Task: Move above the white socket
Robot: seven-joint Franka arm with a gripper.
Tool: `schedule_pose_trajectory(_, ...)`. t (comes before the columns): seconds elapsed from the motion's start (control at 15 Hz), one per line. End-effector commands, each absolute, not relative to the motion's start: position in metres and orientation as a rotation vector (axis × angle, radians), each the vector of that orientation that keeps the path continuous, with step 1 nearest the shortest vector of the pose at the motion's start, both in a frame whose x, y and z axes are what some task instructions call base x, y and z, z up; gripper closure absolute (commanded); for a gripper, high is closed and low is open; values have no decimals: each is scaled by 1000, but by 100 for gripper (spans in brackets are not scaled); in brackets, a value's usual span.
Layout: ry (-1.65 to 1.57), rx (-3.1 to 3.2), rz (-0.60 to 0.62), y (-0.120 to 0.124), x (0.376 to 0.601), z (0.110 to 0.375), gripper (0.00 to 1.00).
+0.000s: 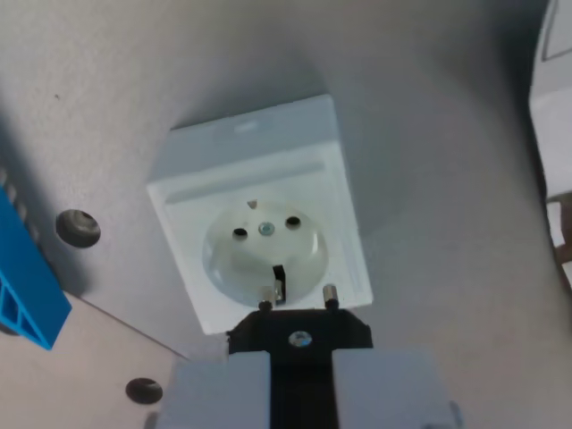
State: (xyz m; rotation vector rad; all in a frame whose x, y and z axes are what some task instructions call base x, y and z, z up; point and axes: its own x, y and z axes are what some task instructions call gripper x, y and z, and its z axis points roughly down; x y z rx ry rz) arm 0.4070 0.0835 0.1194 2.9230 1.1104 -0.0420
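A white square socket (259, 179) lies on the grey table in the middle of the wrist view, and its round recess (264, 246) shows two pin holes and a centre screw. A black plug (299, 335) with two metal pins sits between my grey fingers (219, 389) at the bottom edge. My gripper (302, 393) is shut on the plug. The pin tips (330, 293) hang over the near rim of the socket's recess, short of the two holes. How high the pins stand above the socket is unclear.
A blue plastic part (22, 277) sits at the wrist view's left edge. Two round holes (78, 226) (143, 390) mark the table plate near it. A white object (554, 134) fills the wrist view's right edge.
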Motion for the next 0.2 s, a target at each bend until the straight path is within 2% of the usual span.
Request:
schedule_pose_trajectory(0.07, 1228, 2806, 113, 85, 400, 111, 100)
schedule_pose_trajectory(0.2, 1220, 2811, 116, 86, 398, 109, 100)
